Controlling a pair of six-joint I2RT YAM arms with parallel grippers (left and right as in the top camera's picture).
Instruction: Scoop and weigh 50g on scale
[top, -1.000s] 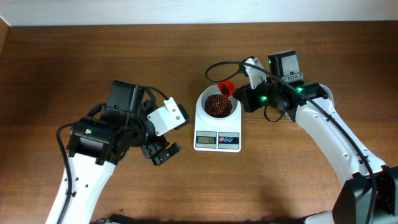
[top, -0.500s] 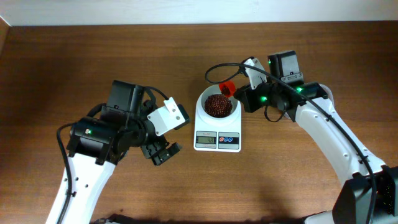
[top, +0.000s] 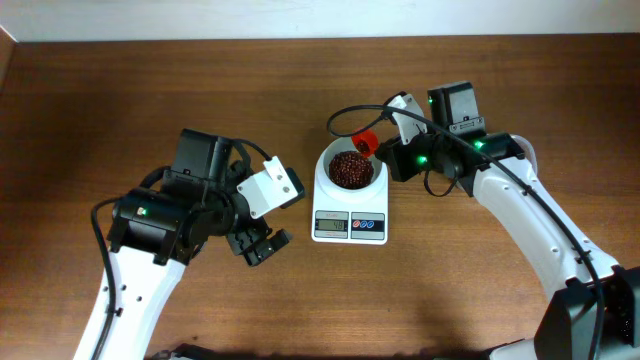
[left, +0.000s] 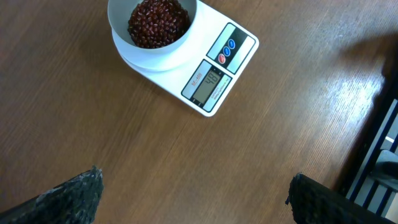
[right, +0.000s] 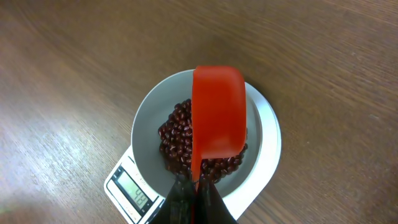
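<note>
The white scale (top: 349, 221) sits mid-table, its round bowl (top: 351, 169) heaped with red beans (right: 180, 140). A red scoop (right: 217, 112) hangs tilted over the bowl, and my right gripper (right: 196, 186) is shut on its handle. In the overhead view the scoop (top: 366, 141) shows at the bowl's far right rim, beside the right gripper (top: 392, 152). My left gripper (top: 258, 243) stands open over bare table to the left of the scale (left: 211, 68), nothing between its fingers (left: 74, 193). The display (left: 207, 83) is lit, its digits too small to read surely.
The brown wooden table (top: 450, 280) runs to a pale wall along the far edge. A black cable (top: 345, 112) loops above the bowl from the right arm. A dark frame (left: 379, 143) shows at the right of the left wrist view.
The right gripper and red scoop have stayed still over the bowl. The left arm has not moved.
</note>
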